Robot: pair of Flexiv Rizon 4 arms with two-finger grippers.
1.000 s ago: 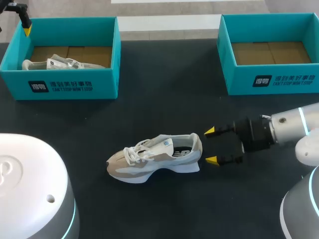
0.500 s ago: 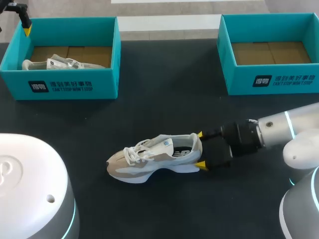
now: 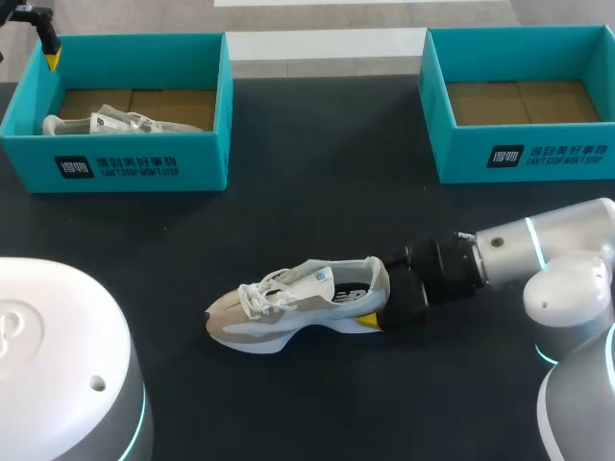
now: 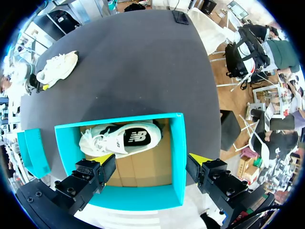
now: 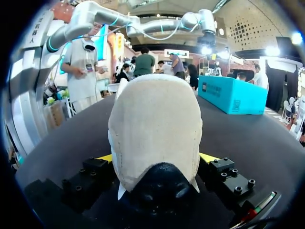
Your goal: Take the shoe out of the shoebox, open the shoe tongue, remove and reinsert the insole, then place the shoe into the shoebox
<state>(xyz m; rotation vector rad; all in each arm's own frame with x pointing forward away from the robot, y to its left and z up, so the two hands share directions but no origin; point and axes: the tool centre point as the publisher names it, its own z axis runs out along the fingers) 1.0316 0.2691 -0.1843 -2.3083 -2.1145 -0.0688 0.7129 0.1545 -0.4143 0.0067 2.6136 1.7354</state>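
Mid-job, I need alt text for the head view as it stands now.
The right arm's open pincer straddles the heel of a beige-and-white shoe standing on its sole in the middle of the dark table. At the far edge sit two teal boxes: the left box holds a second shoe, the right box shows only its cardboard floor.

A dark square logo and two lines of dark lettering are showing on the front wall of the left shoebox. The same print is showing on the right shoebox. The loose shoe is carrying a small tongue tag, too small to read. The boxed shoe is showing a white logo on its dark insole.
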